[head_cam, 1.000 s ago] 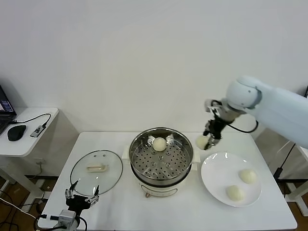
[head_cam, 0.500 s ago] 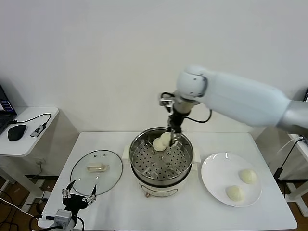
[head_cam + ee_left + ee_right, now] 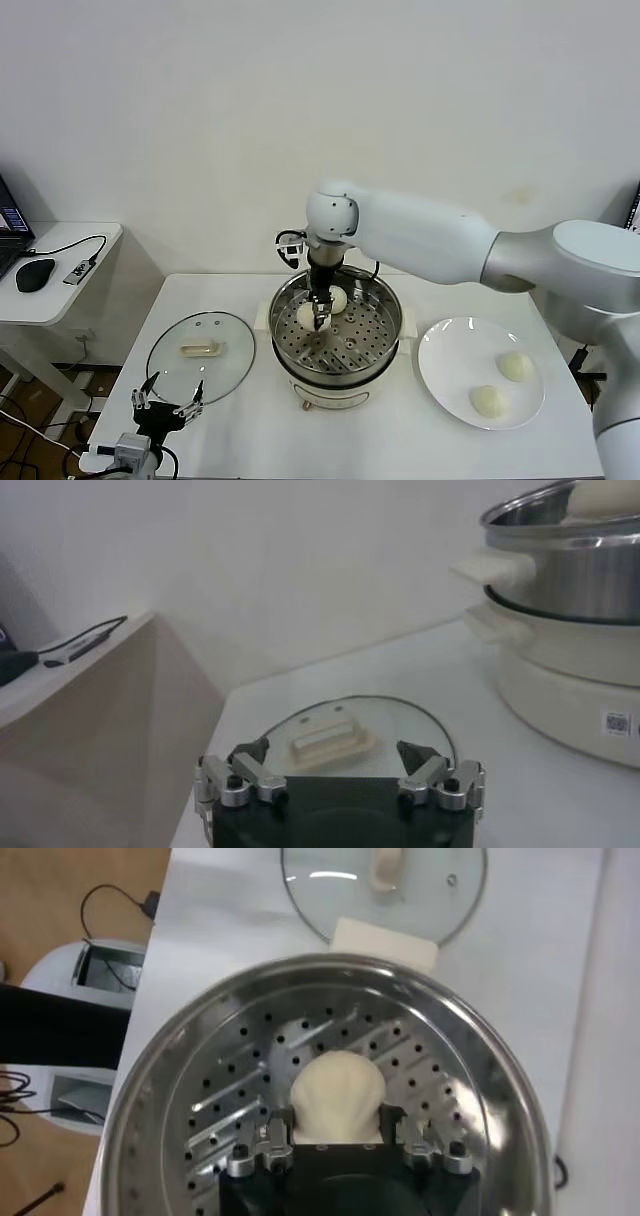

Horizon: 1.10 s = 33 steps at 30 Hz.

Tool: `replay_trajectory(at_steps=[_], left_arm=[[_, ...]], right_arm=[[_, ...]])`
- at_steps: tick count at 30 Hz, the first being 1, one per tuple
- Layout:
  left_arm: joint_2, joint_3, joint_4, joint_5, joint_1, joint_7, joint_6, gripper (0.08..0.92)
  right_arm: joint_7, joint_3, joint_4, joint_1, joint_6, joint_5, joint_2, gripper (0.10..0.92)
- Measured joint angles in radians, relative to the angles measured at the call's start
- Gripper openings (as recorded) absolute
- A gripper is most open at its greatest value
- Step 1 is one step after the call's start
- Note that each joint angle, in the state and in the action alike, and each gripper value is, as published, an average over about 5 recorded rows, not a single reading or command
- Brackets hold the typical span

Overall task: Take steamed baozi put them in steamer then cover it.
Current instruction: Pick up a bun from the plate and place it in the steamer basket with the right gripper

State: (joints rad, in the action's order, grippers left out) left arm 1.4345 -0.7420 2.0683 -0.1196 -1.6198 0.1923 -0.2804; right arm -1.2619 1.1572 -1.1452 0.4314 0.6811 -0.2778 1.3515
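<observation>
Now, right gripper (image 3: 320, 318): centre of frame, down inside the steamer (image 3: 385, 305), jaws narrowed onto a held baozi (image 3: 338, 1093).
Left gripper (image 3: 168, 405): lower left of frame, jaws spread wide, holding nothing.
Steamer contents: one other baozi (image 3: 338, 299) on the perforated floor beside the held one.
Plate (image 3: 450, 365): lower right, two buns (image 3: 515, 366).
Baozi look: smooth, round, cream-white.
Cover (image 3: 225, 370): flat on table, left of steamer.

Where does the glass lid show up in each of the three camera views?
Head view: lid flat on the table, left of the steamer.
Left wrist view: lid just beyond the open left end effector.
Right wrist view: lid at the far edge, past the steamer rim.
Shared landmark: the steamer.
</observation>
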Motion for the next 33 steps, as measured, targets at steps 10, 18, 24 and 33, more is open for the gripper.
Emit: replay_trajectory(at_steps=[10, 18, 24, 33], left_arm=[[0.010, 0.003, -0.013, 0.002, 0.012, 0.001, -0.001, 0.823], [0.013, 0.007, -0.015, 0.002, 0.007, 0.002, -0.002, 0.823], [0.011, 0.007, -0.017, 0.002, 0.004, 0.001, -0.001, 0.823], [0.016, 0.008, -0.014, 0.000, 0.005, 0.004, -0.002, 0.823]], right_arm=[[0.008, -0.011, 0.045, -0.032, -0.009, 0.028, 0.049, 0.526], [0.017, -0.018, 0.051, -0.045, -0.005, 0.036, 0.060, 0.607], [0.031, -0.033, 0.035, -0.045, 0.003, 0.037, 0.043, 0.772], [0.029, -0.061, -0.063, -0.006, 0.009, 0.030, -0.059, 0.823]])
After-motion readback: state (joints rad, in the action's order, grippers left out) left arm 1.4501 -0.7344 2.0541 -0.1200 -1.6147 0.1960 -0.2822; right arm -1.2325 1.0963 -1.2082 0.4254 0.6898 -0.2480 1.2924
